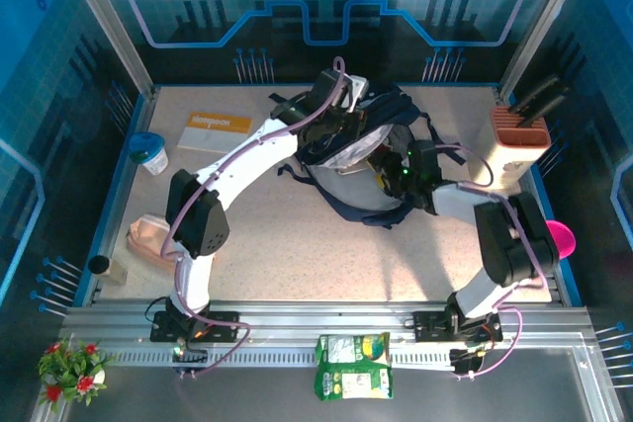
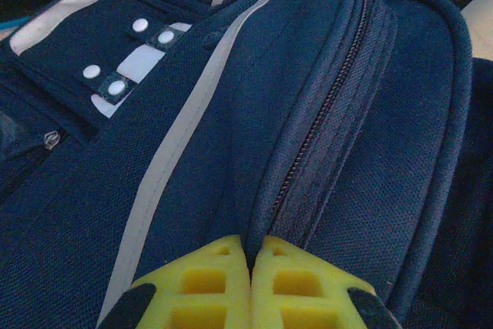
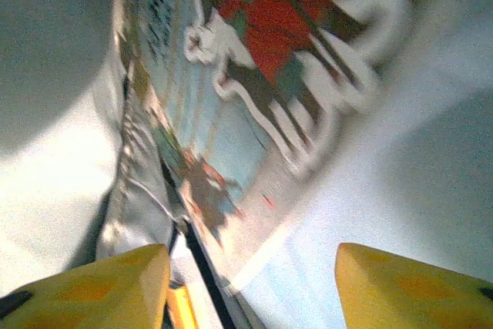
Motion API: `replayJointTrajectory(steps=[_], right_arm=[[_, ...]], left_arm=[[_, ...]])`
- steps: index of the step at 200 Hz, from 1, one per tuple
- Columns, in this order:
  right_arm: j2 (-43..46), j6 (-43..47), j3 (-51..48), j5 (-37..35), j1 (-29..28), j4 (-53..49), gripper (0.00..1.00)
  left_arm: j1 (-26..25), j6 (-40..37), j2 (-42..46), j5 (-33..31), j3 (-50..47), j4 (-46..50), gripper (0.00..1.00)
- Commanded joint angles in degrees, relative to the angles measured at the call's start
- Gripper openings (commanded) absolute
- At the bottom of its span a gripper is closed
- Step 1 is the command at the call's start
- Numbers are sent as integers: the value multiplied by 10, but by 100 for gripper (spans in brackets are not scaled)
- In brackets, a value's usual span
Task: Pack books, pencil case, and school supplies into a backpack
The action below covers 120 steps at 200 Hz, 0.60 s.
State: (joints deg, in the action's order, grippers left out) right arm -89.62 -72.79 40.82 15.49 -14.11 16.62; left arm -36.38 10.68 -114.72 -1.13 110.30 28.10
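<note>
Surface: a speckled beige table (image 1: 297, 244) with a blue rim, inside an enclosure of blue circuit-patterned walls, and a ribbed metal rail along the near edge. Around the edges I note an orange box (image 1: 220, 131) and a blue-lidded cup (image 1: 150, 153) far left, an orange-and-white holder (image 1: 519, 140) far right, and a green packet (image 1: 353, 365) on the rail.

Visibility: the right wrist picture is blurred. I can read red, black and pale blue artwork, but no title. From above, the arms' wrists cover much of the backpack's mouth, so I cannot list what is inside. The left wrist view is cut off by navy fabric on most sides.

Task items: the backpack (image 1: 356, 160) lies at the middle of the far half of the table with its mouth gaping and pale lining showing.

The left claw (image 2: 251, 283) is at the bag's far top edge. Its yellow fingers (image 2: 208, 283) are pressed together on the fabric band beside the zip (image 2: 308, 144), which runs straight into their seam, so I read it as pinching the backpack.

The right claw (image 3: 250, 283) sits at the bag's opening from the right. Its fingers stand well apart with nothing between them. A book (image 3: 262, 75) with the red-black illustration stands edge-on just ahead of it, against grey lining, clear of both fingers.
</note>
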Motion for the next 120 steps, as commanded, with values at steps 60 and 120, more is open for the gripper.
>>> replayJointTrajectory(steps=[60,120], right_arm=[[350,178,-81,-148,31,-341,86],[377,268,-28,-136,41,-391,99]], left_arm=[[15,72,63,68,-124,-75,27],[66,147,111,67,-240,-124,79]])
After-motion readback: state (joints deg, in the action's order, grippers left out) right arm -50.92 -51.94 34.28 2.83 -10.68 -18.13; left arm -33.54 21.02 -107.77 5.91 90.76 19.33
